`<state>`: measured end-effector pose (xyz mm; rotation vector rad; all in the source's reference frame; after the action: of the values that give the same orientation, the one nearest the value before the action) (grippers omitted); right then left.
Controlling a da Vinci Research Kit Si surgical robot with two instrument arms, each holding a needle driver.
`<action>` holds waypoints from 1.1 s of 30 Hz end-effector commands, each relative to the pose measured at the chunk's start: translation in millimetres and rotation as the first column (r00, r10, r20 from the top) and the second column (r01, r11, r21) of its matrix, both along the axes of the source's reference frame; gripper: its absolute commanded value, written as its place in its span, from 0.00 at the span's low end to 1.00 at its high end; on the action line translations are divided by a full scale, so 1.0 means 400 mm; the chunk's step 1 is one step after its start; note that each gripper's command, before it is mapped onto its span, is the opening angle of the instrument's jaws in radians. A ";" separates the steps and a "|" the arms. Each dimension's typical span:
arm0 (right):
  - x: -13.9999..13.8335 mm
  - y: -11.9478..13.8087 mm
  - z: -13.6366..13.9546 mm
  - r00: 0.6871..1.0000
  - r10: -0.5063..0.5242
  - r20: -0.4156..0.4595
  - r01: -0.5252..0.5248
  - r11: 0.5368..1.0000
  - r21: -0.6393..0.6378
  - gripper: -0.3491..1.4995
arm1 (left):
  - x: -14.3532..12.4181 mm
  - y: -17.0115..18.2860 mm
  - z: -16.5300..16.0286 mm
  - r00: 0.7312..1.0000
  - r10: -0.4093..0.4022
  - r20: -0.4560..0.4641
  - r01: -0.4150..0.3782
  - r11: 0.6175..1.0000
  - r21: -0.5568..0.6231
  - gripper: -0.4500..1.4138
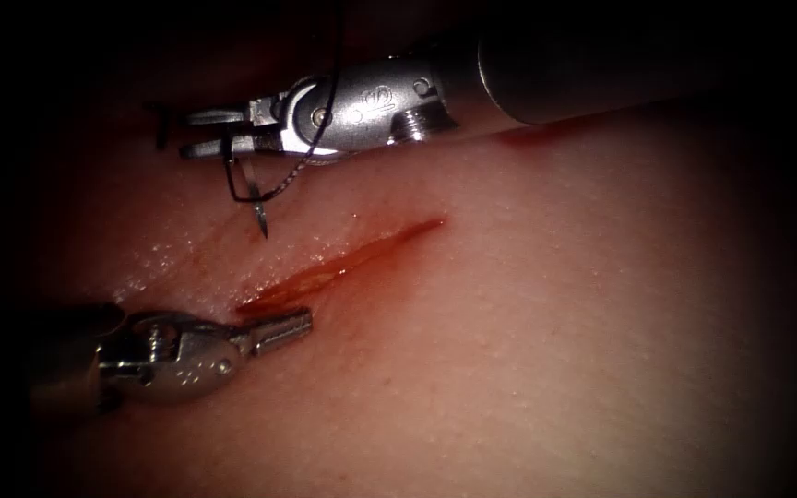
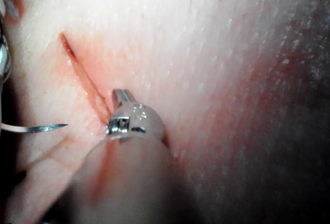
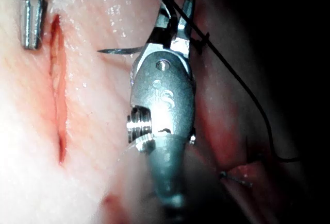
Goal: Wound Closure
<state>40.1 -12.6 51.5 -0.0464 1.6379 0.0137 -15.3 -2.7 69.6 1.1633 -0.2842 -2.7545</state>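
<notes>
Pale tissue point(image 1: 528, 369), red cut point(image 1: 343, 263) unstitched. My right tool point(image 1: 205, 132) clamps the needle point(image 1: 253, 198) near its back end, tip free above the cut's left side, thread point(image 1: 334, 55) trailing. Left tool point(image 1: 292, 325) closed, empty, at the cut's lower end, probably to steady it.

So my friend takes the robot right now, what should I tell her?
Right end effector: jaws shut on the needle near its back end; point hangs free above the tissue, left of the cut, not in it. Thread trails up over this tool.
Left end effector: jaws shut, holding nothing, at the cut's near end.
Done: no stitch across the cut.
Left: the whole cut is open.
</notes>
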 end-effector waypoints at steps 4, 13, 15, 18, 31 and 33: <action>0.0021 0.0011 0.0023 1.000 0.004 0.010 -0.004 1.000 -0.028 0.00 | -0.0003 -0.0004 0.0002 1.000 0.004 0.005 -0.004 1.000 0.004 0.12; 0.0021 0.0000 0.0041 0.999 0.000 0.049 0.004 0.997 -0.072 0.00 | 0.0015 -0.0004 0.0001 1.000 0.004 0.011 -0.004 1.000 0.013 0.13; 0.0020 0.0000 0.0048 0.999 -0.002 0.053 0.006 0.997 -0.075 0.00 | 0.0015 -0.0004 0.0001 1.000 0.004 0.011 -0.004 1.000 0.013 0.14; 0.0019 -0.0003 0.0059 0.998 -0.003 0.056 0.007 0.997 -0.082 0.00 | 0.0016 -0.0004 0.0001 1.000 0.004 0.011 -0.005 1.000 0.013 0.14; 0.0013 -0.0063 0.0109 0.997 -0.008 0.071 0.019 0.988 -0.154 0.00 | 0.0031 -0.0006 -0.0001 1.000 0.001 0.020 -0.002 1.000 0.027 0.16; 0.0006 -0.0089 0.0118 0.997 -0.015 0.071 0.027 0.985 -0.169 0.00 | 0.0034 -0.0004 -0.0001 1.000 0.001 0.019 -0.001 1.000 0.026 0.17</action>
<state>39.3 -16.6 55.9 -0.1544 1.5643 -0.1412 -13.3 -2.9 68.9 1.1963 -0.2470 -2.7573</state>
